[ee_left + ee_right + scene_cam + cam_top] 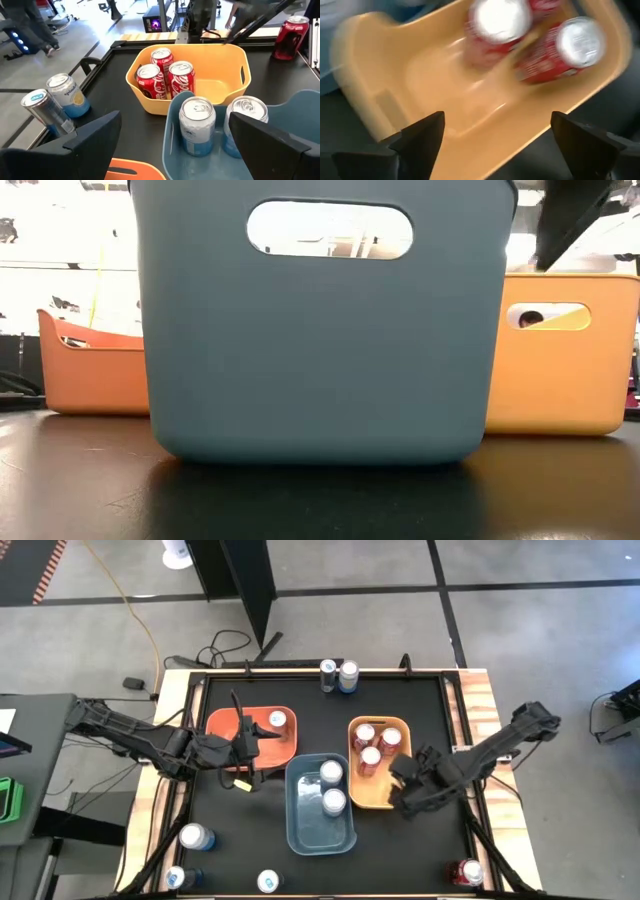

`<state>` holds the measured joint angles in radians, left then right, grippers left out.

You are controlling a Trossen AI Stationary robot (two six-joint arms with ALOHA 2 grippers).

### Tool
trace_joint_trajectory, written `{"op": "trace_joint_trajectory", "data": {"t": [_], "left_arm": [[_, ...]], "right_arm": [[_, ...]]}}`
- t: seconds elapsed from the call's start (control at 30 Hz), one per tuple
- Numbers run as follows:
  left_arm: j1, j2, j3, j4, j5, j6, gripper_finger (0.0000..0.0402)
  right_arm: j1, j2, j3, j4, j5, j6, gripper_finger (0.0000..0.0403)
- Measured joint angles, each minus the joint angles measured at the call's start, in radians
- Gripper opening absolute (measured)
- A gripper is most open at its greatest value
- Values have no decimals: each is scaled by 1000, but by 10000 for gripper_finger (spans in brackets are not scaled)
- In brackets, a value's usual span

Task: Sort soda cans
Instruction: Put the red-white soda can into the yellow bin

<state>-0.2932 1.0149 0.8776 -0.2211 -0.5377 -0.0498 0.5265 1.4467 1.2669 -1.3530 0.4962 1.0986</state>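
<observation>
Three red soda cans (pixel 375 745) stand in the yellow bin (pixel 380 798). Two silver-and-blue cans (pixel 332 787) stand in the blue bin (pixel 320 830), and one silver can (pixel 277 721) stands in the orange bin (pixel 225 723). More cans stand on the table: two at the far edge (pixel 338 675), three at the near left (pixel 195 837) and a red one (pixel 467 871) at the near right. My left gripper (pixel 258 740) hovers open over the orange bin. My right gripper (pixel 398 798) hangs open above the yellow bin's near right corner, its fingers (pixel 420 142) tilted down over the bin's bare near part (pixel 445 95).
The three bins sit close together at the table's middle; in the low view the blue bin (pixel 320 330) fills the front, with the orange (pixel 90 370) and yellow (pixel 560 360) bins behind. A raised black rim (pixel 480 700) frames the black tabletop. People walk in the room beyond.
</observation>
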Motion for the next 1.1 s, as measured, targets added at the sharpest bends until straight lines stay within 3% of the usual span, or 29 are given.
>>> {"op": "trace_joint_trajectory", "data": {"t": [0.17,0.37,0.6,0.67,0.87,1.1], "left_arm": [[0,0,0,-1,0,0,366],[0,31,0,33,0,12,366],[10,183,0,330,78,123,366],[13,233,10,425,107,145,366],[13,371,101,472,117,155,366],[14,487,216,389,116,154,366]], "right_arm": [[-19,40,-17,4,19,-38,309],[36,2,0,-43,-60,-29,226],[145,-94,24,-56,-91,-25,167],[177,-113,25,-57,-153,-25,158],[318,-118,25,-60,-358,0,178],[544,-118,25,-54,-487,237,290]]}}
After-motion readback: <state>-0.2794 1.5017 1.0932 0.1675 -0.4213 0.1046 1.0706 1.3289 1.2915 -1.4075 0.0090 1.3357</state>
